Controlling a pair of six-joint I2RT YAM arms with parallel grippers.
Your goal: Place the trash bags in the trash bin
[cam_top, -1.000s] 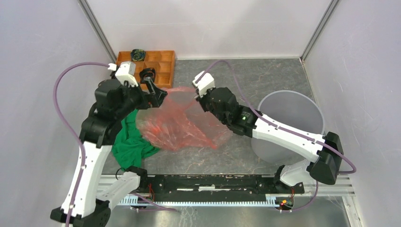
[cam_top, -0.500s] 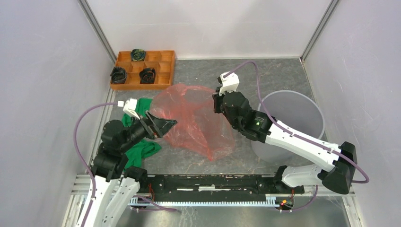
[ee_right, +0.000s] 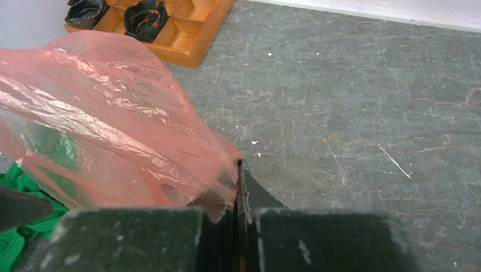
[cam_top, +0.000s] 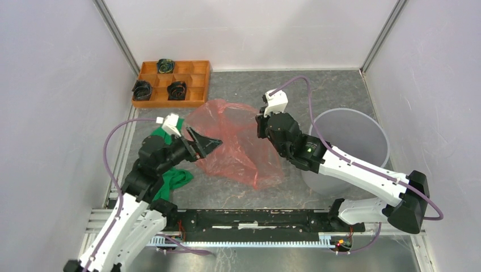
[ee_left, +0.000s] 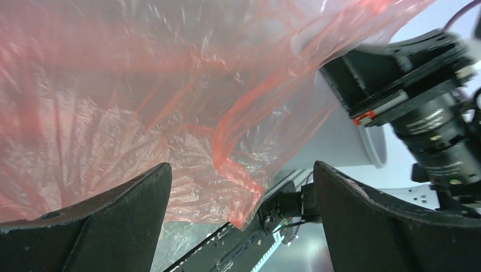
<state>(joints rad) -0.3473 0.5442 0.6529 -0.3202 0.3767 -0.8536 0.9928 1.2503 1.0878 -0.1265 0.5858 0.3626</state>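
The translucent red-orange trash bag (cam_top: 238, 141) hangs spread over the table's middle, held up at its right edge. My right gripper (cam_top: 259, 126) is shut on that edge; in the right wrist view the plastic (ee_right: 113, 136) is pinched between the closed jaws of the gripper (ee_right: 239, 170). My left gripper (cam_top: 209, 143) is open at the bag's left side, jaws wide apart with the bag (ee_left: 170, 102) in front of them, not gripped. The pale grey trash bin (cam_top: 374, 127) stands upright at the right, partly behind my right arm, and also shows in the left wrist view (ee_left: 340, 141).
A green cloth (cam_top: 170, 175) lies under my left arm. A compartmented wooden tray (cam_top: 198, 71) with small black rolls (cam_top: 177, 89) sits at the back left. Walls enclose the cell. A black rail (cam_top: 249, 218) runs along the near edge.
My left gripper came away open from the bag's far-left corner by the tray, dropped back toward me, then moved right to the bag's left side. My right gripper moved its edge rightward.
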